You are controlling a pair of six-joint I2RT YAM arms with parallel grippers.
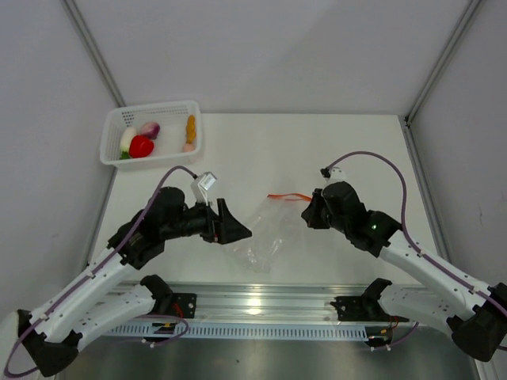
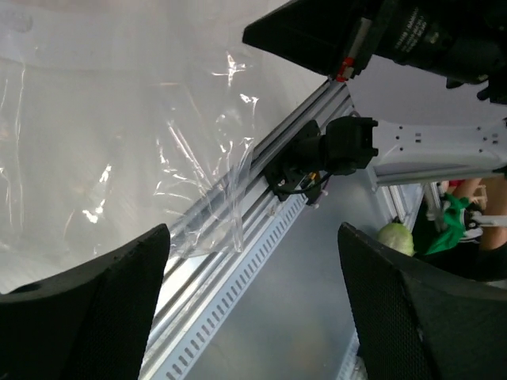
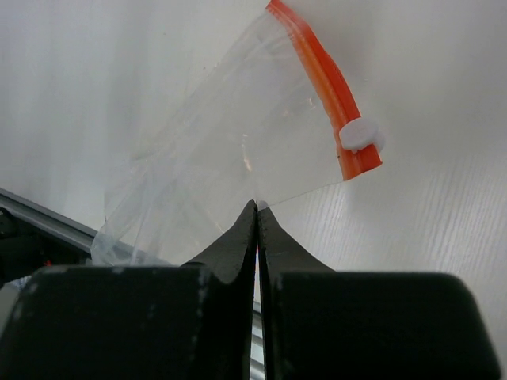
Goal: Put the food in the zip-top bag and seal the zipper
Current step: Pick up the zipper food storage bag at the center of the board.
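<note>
At the far left corner of the table (image 1: pixel 261 150), a white basket (image 1: pixel 115 138) holds all the food: a red round piece (image 1: pixel 141 146), a white-and-green one (image 1: pixel 127 141), a purple one (image 1: pixel 150 129) and a long orange-yellow one (image 1: pixel 190 128). None of it is in the bag yet.

Nearer me, my left gripper (image 1: pixel 234 226) hangs just beside the bag's left side, jaws spread wide with nothing between them. Its wrist camera shows crinkled clear film close ahead of the fingers (image 2: pixel 103 293), draping over the metal rail (image 2: pixel 261 190) at the table's near edge.

In the middle lies the bag (image 1: pixel 261 229), clear and crumpled, its lower corner reaching the rail. The zipper (image 1: pixel 287 196), a thin orange-red strip carrying a small white slider (image 3: pixel 360 134), runs along the far end of the bag.

To the right, my right gripper (image 3: pixel 256 212) is closed tight, pinching the bag's edge a little below the zipper and holding that side lifted.

My judgement of the risks: the pinch catches only a thin bit of slippery film, so a pull could slip it free and let the mouth collapse. I cannot tell whether the pinch holds one layer or both; if both, the mouth will not open for the food. The corner overhanging the rail might snag there.
</note>
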